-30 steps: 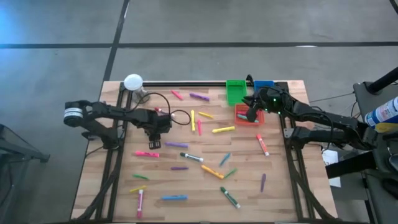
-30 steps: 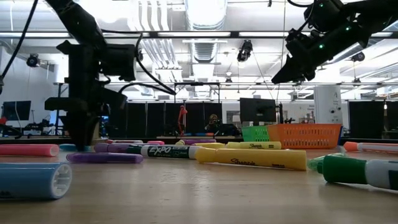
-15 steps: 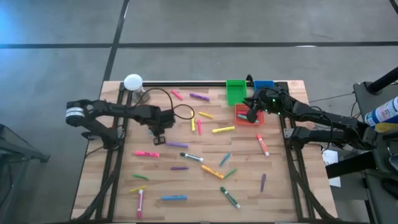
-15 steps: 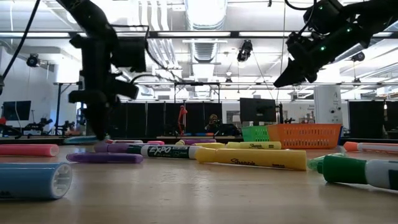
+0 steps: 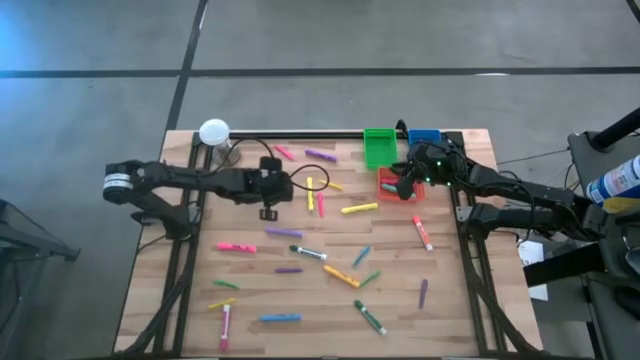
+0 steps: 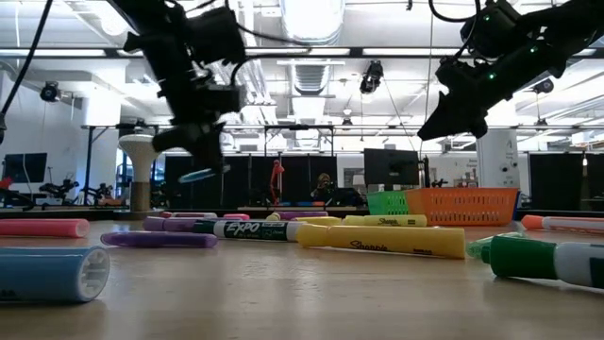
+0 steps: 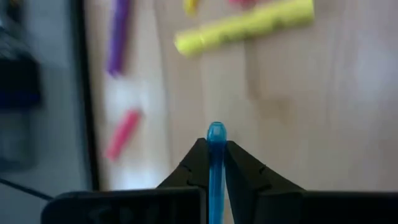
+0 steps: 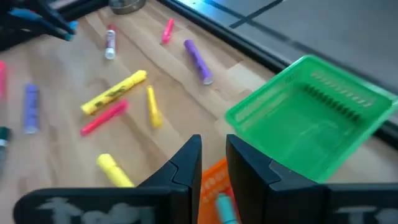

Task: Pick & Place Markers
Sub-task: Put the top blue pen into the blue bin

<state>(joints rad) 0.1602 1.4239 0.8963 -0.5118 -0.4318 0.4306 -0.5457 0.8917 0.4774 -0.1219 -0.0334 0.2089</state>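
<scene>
- A blue marker (image 7: pixel 216 163) is pinched between the narrowed fingers of the left tool (image 5: pixel 268 193), its rounded cap end jutting just ahead of the fingertips, clear above the tabletop (image 5: pixel 400 310).
- The right tool (image 5: pixel 403 179) hangs over the orange bin (image 5: pixel 392 189), its fingers set narrow with nothing seen between them; a teal-tipped marker (image 8: pixel 225 208) lies in the bin directly below.
- The green bin (image 5: pixel 378 146) and blue bin (image 5: pixel 423 137) stand just beyond the right tool; the remaining markers (image 5: pixel 360 208) lie scattered below and between the two tools.
- The step in hand is judged to be the carry: the pinch is best kept firm and the marker level.
- Enough height is best held to clear the bin wall before the marker is let go.
</scene>
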